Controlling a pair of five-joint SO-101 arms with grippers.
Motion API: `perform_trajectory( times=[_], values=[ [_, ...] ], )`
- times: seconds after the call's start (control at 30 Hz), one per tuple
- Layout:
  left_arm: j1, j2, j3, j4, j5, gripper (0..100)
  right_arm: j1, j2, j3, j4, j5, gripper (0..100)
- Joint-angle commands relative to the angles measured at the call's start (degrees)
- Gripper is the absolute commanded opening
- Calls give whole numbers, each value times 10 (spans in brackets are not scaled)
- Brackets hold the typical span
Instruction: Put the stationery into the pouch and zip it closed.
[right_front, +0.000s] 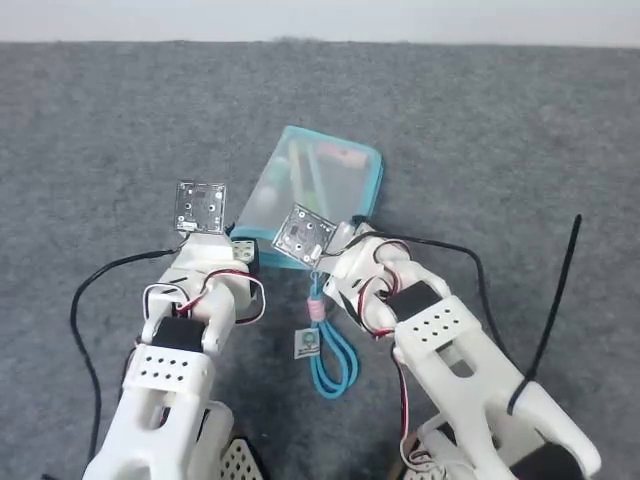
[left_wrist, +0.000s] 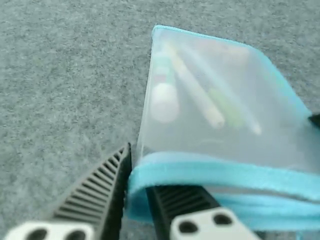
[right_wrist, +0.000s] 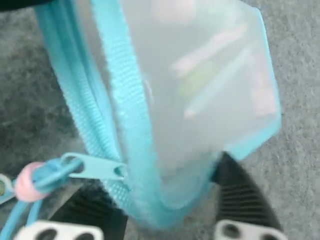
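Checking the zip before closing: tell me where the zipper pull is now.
The zipper pull sits at the near edge of the pouch, close by the right gripper, between the two arms in the high view; its pink bead trails toward the arms' bases.

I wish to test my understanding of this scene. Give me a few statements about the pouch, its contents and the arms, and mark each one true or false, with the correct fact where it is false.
1. The stationery is already inside the pouch. True.
2. The pouch lies on a wooden board. False: it lies on a grey surface that looks like carpet.
3. The left end effector is shut on the pouch's blue zip edge. True.
4. A red cord hangs from the zip pull. False: the cord is blue, with a pink bead on it.
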Motion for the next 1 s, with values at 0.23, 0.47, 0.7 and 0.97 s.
perform_trajectory(
  times=[0.23, 0.47, 0.7, 0.97],
  values=[
    [55, -25, -19, 3, -32, 13, 18, 3, -57, 3, -14, 6],
    [70, -30, -23, 4, -65, 13, 86, 77, -114, 27, -84, 6],
    [89, -160, -19, 91, -65, 14, 114, 210, -239, 58, -115, 6],
    [113, -245, -9, 164, -65, 209, 115, 230, -326, 160, -156, 6]
  ],
)
